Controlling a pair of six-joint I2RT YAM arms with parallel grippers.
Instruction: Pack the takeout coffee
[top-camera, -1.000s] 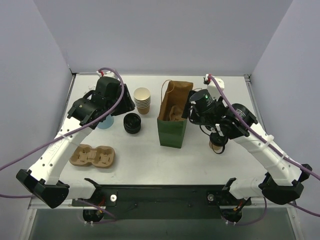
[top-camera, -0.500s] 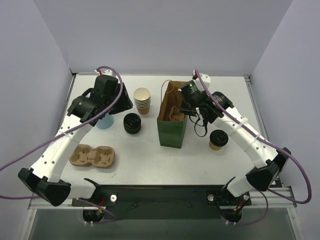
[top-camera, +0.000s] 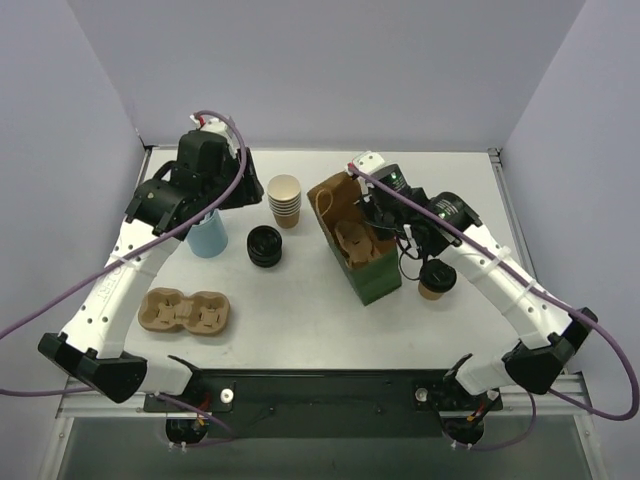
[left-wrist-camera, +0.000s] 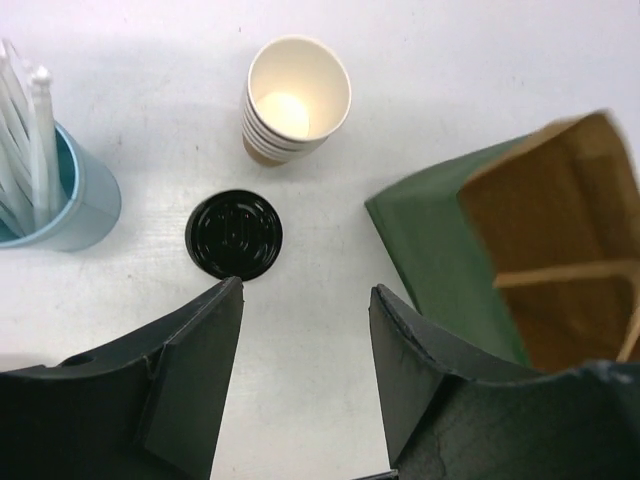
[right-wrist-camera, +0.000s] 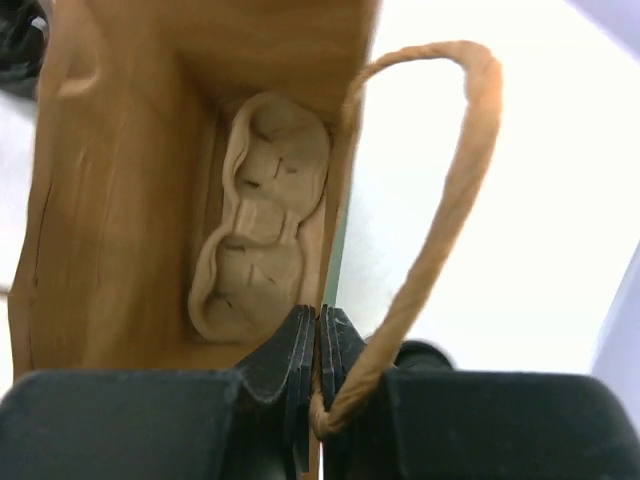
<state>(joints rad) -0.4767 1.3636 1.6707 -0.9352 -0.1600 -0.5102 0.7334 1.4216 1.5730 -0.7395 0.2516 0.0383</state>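
White bench (top-camera: 300, 325): the right end effector (right-wrist-camera: 319, 325), pinching the rim of the green paper bag (top-camera: 378, 278), has dragged it askew toward the takeout coffee (top-camera: 437, 279), probably to ready it for loading. Left end effector (left-wrist-camera: 305, 292) hangs spread and empty.

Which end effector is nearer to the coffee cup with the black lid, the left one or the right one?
Right. The right end effector grips the rim of the green bag, beside the takeout coffee; the left end effector hangs open far beyond that bag.
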